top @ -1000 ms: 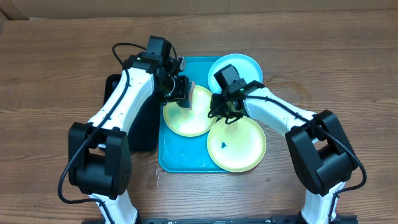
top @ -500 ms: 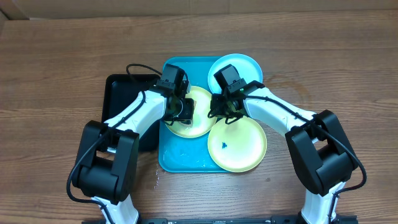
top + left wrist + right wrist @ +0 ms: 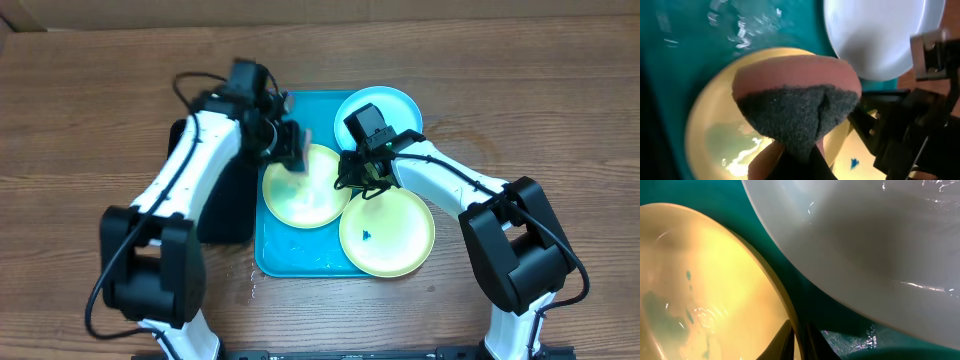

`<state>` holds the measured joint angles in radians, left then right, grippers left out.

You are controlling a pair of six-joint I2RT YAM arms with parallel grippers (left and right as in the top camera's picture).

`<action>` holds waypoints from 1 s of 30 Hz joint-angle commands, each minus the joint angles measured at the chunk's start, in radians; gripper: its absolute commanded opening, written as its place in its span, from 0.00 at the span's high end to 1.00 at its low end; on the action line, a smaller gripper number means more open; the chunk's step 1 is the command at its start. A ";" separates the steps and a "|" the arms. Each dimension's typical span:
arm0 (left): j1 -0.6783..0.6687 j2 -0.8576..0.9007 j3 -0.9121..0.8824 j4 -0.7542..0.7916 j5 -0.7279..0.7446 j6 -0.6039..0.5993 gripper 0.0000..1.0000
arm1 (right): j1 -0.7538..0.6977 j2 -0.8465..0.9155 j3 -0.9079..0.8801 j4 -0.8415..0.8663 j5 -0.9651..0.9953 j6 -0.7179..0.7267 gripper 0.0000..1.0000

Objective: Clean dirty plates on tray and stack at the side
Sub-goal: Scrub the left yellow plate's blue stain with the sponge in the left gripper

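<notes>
The left gripper [image 3: 291, 150] is clamped tight on a sponge [image 3: 797, 95], pink foam with a dark grey scouring face turned toward its camera. Directly beneath it lies a wet yellow plate [image 3: 305, 195] on the tray [image 3: 285, 255]; I cannot tell whether the sponge touches it. The right gripper [image 3: 799, 341] is nearly closed, its fingertips pinching that plate's rim on the side away from the sponge. Just behind the right gripper sits the blue plate [image 3: 390, 103]. In front of it is a second yellow plate [image 3: 395, 240] with a blue speck [image 3: 368, 236]. A black tray [image 3: 225, 215] lies under the left arm.
</notes>
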<state>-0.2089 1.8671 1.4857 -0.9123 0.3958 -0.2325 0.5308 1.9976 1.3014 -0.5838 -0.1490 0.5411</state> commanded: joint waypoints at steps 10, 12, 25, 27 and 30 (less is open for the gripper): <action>-0.092 0.074 -0.199 0.122 -0.273 -0.062 0.96 | -0.003 -0.007 -0.005 0.006 0.005 -0.005 0.89; -0.095 0.109 -0.217 0.136 -0.259 -0.076 0.96 | -0.003 -0.007 -0.005 0.006 0.005 -0.005 0.90; -0.003 0.076 -0.019 0.039 0.257 0.065 0.96 | -0.003 -0.007 -0.005 0.006 0.005 -0.005 0.90; 0.013 0.034 0.022 0.005 0.189 0.064 0.96 | -0.003 -0.007 -0.005 0.006 0.005 -0.005 0.90; 0.014 -0.017 0.040 -0.026 0.029 0.063 0.96 | -0.003 -0.007 -0.005 0.006 0.005 -0.005 0.90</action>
<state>-0.2062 1.9476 1.4796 -0.9150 0.5446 -0.1986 0.5297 1.9976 1.3014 -0.5842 -0.1459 0.5419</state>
